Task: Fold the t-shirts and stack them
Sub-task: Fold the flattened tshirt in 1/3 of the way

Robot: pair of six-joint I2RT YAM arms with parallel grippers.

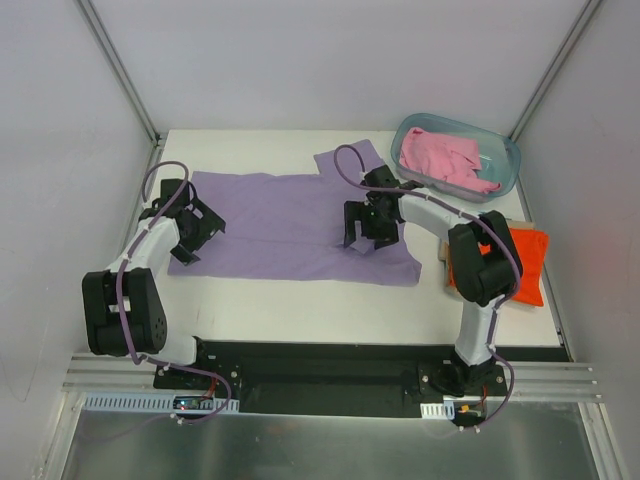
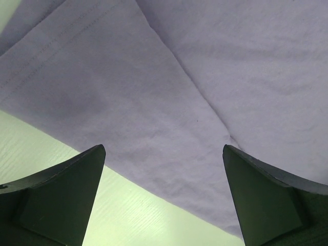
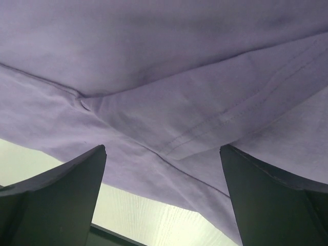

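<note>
Holding my left gripper and right gripper wide apart and empty over the purple shirt lying flat on the table, I risk pinching a single layer and bunching the fold.

Obscured: orange shirt, left part behind right arm; pink shirt, lower part inside tub. Cut off: purple shirt, past frame edges in both wrist views.

left arm, right arm: white links, black joints | cables: purple (external loops) | fingers: dark wedges
</note>
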